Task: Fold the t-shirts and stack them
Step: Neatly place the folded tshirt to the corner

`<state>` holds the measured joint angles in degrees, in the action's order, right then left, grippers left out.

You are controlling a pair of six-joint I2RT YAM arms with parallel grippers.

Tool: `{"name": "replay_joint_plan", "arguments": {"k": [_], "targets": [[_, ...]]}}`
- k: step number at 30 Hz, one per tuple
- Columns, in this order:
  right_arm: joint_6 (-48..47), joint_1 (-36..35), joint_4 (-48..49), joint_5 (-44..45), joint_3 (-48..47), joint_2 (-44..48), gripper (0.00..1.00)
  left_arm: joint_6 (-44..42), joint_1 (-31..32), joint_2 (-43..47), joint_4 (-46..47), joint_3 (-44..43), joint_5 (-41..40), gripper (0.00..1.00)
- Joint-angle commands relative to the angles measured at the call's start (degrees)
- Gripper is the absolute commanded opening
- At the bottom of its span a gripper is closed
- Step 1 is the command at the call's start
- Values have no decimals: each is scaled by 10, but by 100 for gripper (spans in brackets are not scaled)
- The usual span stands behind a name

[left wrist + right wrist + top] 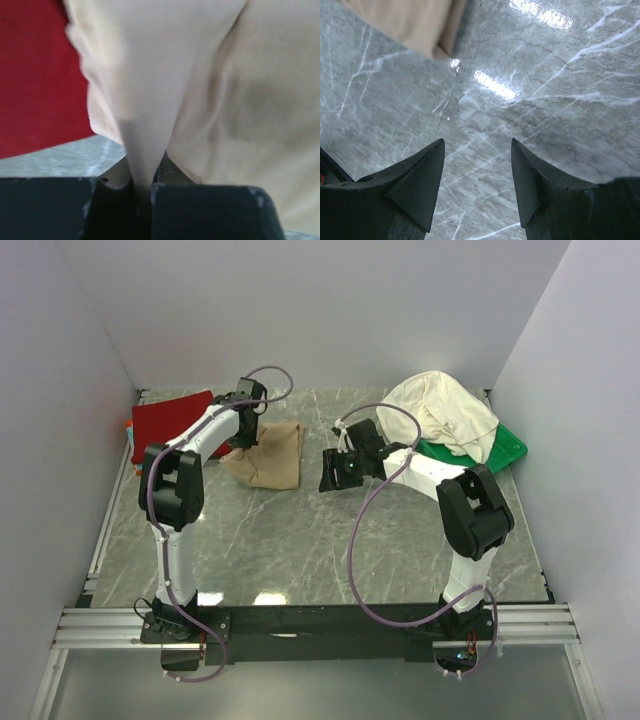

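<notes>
While pinching a raised fold of the soft tan-beige cloth t-shirt [275, 455] in the black two-finger left gripper [244, 428], appears to be in mid-fold on this shirt, i.e. an early step of the task. In the left wrist view: fingers clenched tight on the cloth, the fold rising from between them like a small tent. Lies at back-centre of the grey marble-pattern table [300, 540], doubled to a rough rectangle, its left side just beside the flat deep red cloth t-shirt [170, 420] at back left.

Black two-finger right gripper [335, 470]: released, jaws wide apart, nothing between them, low over bare marble near the right edge of the tan shirt, not touching it.

Next, prob. calls for carrying the held edge across and laying it flat w/o dragging the layers under it, then letting go. After that, maybe moving it onto the red one for the stack; only a guess.

Counted:
- T-shirts clearly seen: 3, i.e. 1 tan, 1 red, 1 crumpled cream-white cloth t-shirt [445, 415] heaped on the green plastic tray [508, 450] at back right, not yet folded.
- Thin orange sliver [131, 428] at the left edge of the red one: 1, cannot tell if a further shirt.
- Grippers: 2.
- Trays: 1.
</notes>
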<state>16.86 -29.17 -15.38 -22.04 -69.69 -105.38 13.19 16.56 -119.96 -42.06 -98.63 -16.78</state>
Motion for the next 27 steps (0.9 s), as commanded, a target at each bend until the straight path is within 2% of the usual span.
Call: {"name": "replay_joint_plan", "arguments": {"k": [1,14,21,27], "targets": [[-13,-1,3,2,10,27,63,-50,-10,13,-25,-48,-40,0],[-14,-1,8,-5,23,46,63,-94,-42,21,-35,-136,-80,0],[-11,-1,12,-8,29,50,63,-98,-65,17,-48,-211,-79,0],[-11,0,14,-12,31,47,63,-94,-95,27,-61,-241,-57,0]]}}
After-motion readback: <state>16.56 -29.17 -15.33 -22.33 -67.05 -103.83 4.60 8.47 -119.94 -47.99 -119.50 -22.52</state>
